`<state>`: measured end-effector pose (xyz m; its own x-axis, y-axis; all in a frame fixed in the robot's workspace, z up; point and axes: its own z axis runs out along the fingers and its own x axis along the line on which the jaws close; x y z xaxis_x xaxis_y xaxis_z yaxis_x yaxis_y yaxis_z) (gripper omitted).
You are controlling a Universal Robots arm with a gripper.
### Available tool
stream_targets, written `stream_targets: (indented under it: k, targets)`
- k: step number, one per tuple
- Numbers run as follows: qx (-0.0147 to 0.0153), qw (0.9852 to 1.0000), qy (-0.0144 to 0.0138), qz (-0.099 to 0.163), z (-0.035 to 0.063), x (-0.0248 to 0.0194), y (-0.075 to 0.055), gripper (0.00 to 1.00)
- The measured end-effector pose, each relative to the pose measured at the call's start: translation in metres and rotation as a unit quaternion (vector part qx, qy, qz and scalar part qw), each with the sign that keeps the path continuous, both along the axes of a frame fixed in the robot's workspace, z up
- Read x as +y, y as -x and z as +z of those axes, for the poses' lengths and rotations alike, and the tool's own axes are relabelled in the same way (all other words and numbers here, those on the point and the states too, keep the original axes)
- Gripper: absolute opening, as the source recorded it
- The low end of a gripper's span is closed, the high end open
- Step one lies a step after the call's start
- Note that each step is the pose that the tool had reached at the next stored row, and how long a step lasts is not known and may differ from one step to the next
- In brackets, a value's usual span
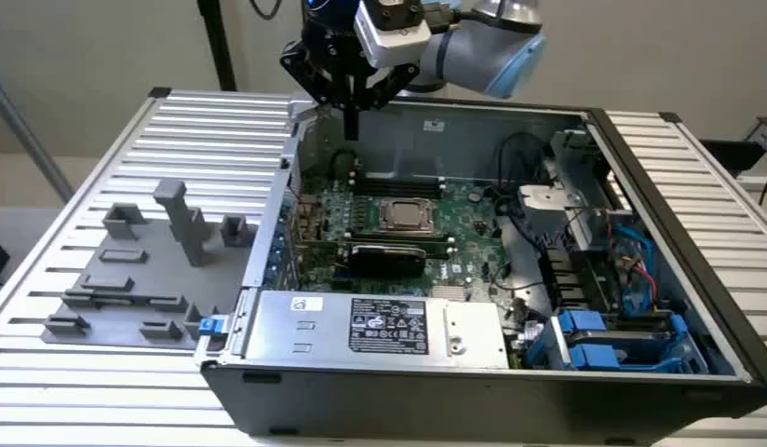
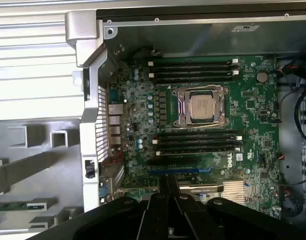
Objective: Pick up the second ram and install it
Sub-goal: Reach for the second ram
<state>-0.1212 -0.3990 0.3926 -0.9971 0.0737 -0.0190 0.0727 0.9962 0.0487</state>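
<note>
A thin green board strip, the second ram point(image 2: 20, 204), lies in a gray fixture block beside the computer case. My gripper point(image 1: 353, 135) hangs over the inside of the open case, above the motherboard point(image 1: 396, 219). Its long dark fingers point(image 2: 160, 210) are pressed together, and I see no green board between them. In the wrist view the gripper point(image 2: 168, 176) points at the black slots point(image 2: 198, 140) next to the processor point(image 2: 202, 106). A second group of black slots point(image 2: 193, 70) sits on the processor's other side.
The open case point(image 1: 483, 391) stands on a ribbed metal table point(image 1: 135, 372). Gray fixture blocks point(image 1: 123, 270) with an upright post point(image 1: 185, 223) stand at the exterior view's left. Inside are a power supply point(image 1: 371, 326), cables and blue drive bays point(image 1: 607, 340).
</note>
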Motion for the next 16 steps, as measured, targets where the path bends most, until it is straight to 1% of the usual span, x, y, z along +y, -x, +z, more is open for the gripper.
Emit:
stream_targets:
  k: [12,14,16]
  targets:
    - [0.0000,1.0000,0.0000,0.000,0.0000,0.0000,0.0001,0.11]
    - [0.0000,1.0000,0.0001,0.000,0.0001,-0.0001,0.0020,0.11]
    - [0.0000,1.0000,0.0000,0.000,0.0000,0.0000,0.0074,0.11]
